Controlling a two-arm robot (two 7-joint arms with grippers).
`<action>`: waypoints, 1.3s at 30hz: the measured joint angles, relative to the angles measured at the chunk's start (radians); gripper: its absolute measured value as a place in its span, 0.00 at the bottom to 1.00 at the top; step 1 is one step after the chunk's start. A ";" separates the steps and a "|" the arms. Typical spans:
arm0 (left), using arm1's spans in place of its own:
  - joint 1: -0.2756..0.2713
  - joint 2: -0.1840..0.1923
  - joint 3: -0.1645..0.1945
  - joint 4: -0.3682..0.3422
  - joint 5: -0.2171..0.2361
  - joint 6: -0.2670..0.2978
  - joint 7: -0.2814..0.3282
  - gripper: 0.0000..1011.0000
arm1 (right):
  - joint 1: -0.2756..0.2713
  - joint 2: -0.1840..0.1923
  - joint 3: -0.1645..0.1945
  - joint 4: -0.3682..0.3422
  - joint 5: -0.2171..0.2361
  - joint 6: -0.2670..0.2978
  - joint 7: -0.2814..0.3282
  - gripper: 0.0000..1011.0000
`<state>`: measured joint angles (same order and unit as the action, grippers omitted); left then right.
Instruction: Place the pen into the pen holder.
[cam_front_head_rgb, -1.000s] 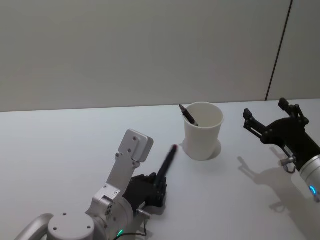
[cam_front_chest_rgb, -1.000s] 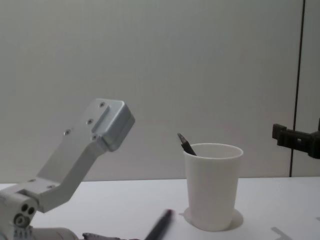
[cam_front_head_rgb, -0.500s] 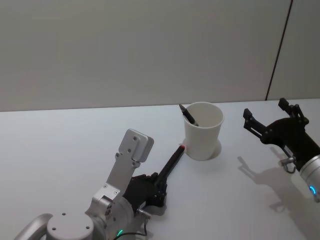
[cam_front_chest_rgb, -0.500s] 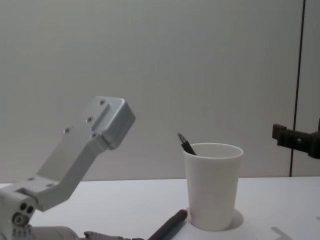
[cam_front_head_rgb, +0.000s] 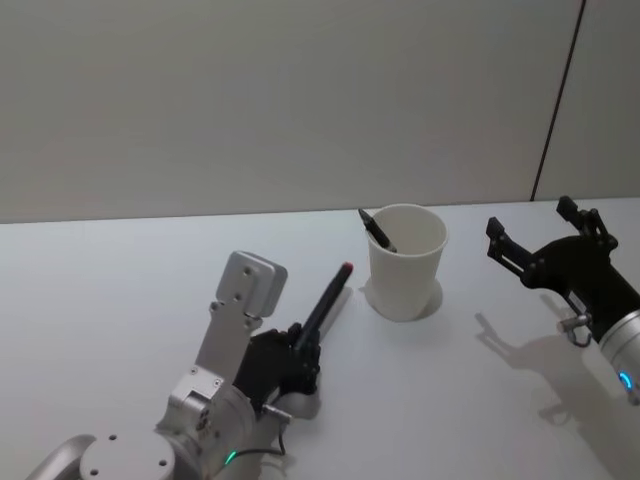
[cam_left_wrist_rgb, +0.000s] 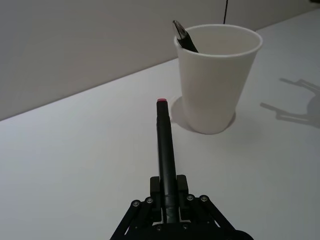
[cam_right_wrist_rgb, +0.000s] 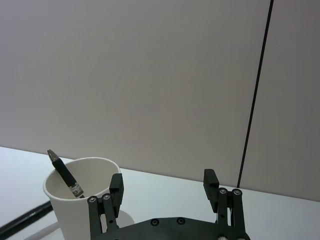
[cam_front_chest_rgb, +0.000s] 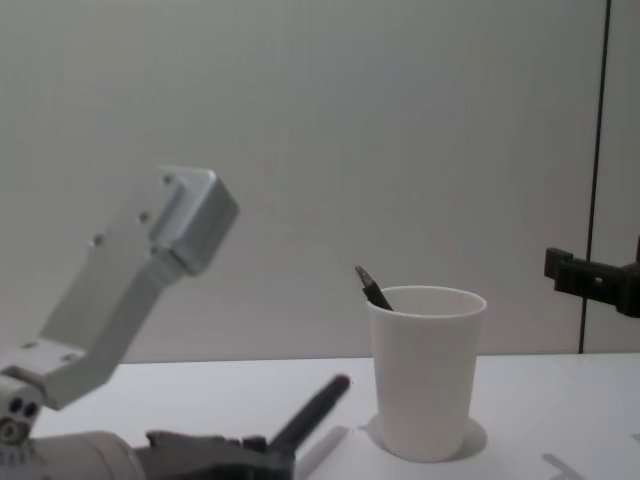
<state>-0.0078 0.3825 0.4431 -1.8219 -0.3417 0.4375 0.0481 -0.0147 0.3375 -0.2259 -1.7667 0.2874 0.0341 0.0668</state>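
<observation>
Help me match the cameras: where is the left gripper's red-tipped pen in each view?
Head view: pen lower centre, left of the pen holder, in the left gripper.
Chest view: pen bottom centre, left of the holder.
Left wrist view: pen pointing at the holder's base.
Right wrist view: likely the dark pen beside the holder.
Shared landmark: the pen holder.
</observation>
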 joint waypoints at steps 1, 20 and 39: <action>0.002 0.001 -0.001 -0.001 0.000 -0.008 0.004 0.18 | 0.000 0.000 0.000 0.000 0.000 0.000 0.000 0.99; 0.051 0.033 -0.051 -0.019 0.005 -0.285 0.124 0.18 | 0.000 0.000 0.000 0.000 0.000 0.000 0.000 0.99; 0.032 0.013 -0.070 0.002 0.042 -0.487 0.039 0.18 | 0.000 0.000 0.000 0.000 0.000 0.000 0.000 0.99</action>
<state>0.0246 0.3954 0.3729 -1.8200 -0.2999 -0.0499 0.0871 -0.0147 0.3375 -0.2258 -1.7667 0.2873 0.0341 0.0667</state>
